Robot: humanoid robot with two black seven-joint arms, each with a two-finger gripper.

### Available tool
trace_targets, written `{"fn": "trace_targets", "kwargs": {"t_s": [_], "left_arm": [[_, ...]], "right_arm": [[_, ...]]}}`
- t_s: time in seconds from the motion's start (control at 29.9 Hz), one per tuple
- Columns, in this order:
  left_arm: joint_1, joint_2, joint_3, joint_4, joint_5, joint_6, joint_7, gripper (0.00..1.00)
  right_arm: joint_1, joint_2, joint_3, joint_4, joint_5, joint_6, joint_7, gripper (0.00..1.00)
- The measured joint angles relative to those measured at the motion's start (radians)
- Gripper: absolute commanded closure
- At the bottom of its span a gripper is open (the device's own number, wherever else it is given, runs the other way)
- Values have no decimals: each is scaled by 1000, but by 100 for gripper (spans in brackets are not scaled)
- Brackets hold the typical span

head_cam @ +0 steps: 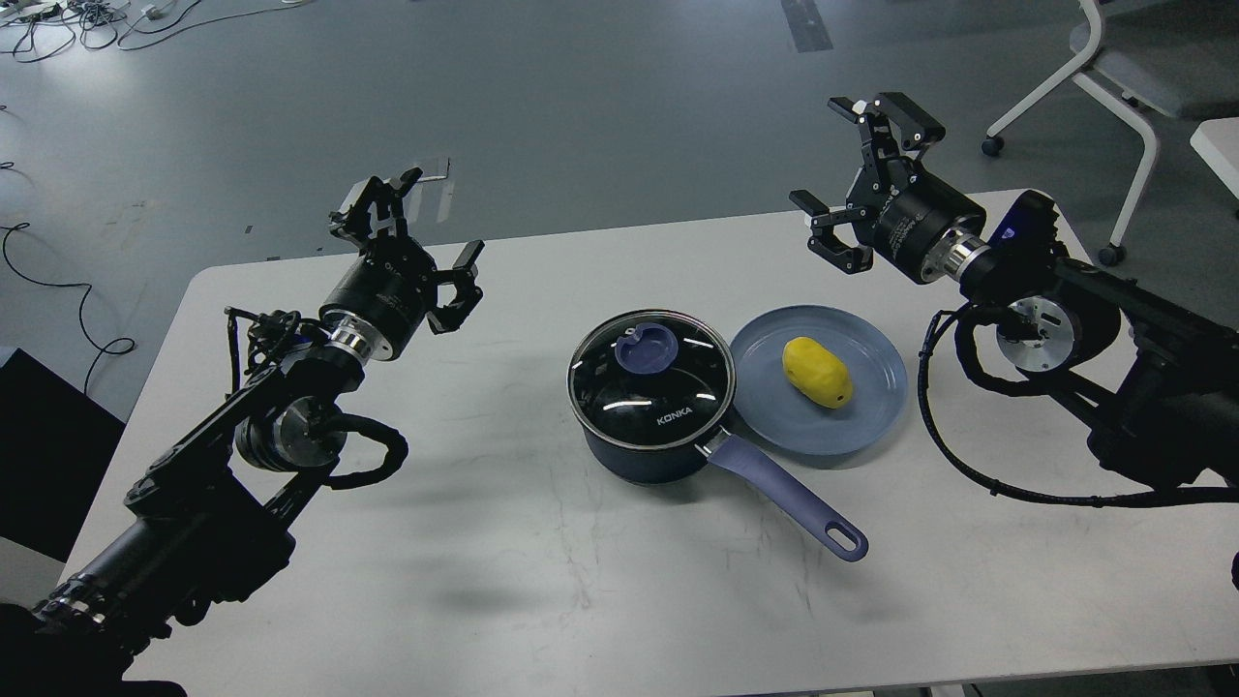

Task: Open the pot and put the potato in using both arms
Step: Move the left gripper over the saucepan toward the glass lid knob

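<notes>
The dark navy pot [650, 426] stands at the table's middle with its glass KONKA lid [650, 379] on and the blue knob [647, 348] on top. Its lavender handle [789, 497] points to the front right. The yellow potato [818, 372] lies on a flat blue plate [871, 411] just right of the pot. My left gripper [416, 242] is open and empty, raised left of the pot. My right gripper [852, 165] is open and empty, raised behind the plate.
The white table [503, 542] carries only the pot and the plate. A white chair [1123, 68] stands on the grey floor at the back right. Cables lie on the floor at the far left.
</notes>
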Motion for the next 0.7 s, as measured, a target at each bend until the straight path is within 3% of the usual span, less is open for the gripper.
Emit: {"fn": "trace_targets", "kwargs": {"t_s": [0.17, 0.27, 0.33, 0.4, 0.57, 0.7], "left_arm": [[-1, -3, 1, 2, 55, 6, -30, 1], [-5, 0, 0, -5, 164, 37, -93, 1], [-12, 9, 0, -29, 282, 90, -137, 1], [-23, 17, -1, -50, 373, 140, -154, 1], [-45, 23, 0, -93, 696, 343, -178, 1], [-63, 27, 3, -105, 949, 412, -185, 1]], "right_arm": [[-2, -8, 1, 0, 0, 0, 3, 0], [-4, -10, 3, 0, 0, 0, 3, 0], [-6, -13, 8, -3, 0, -1, 3, 0], [-8, -21, 12, -9, 0, -2, 3, 0], [-16, -40, 16, -53, 3, -5, -9, 0], [-26, -44, 16, -64, 4, -10, -10, 0]]}}
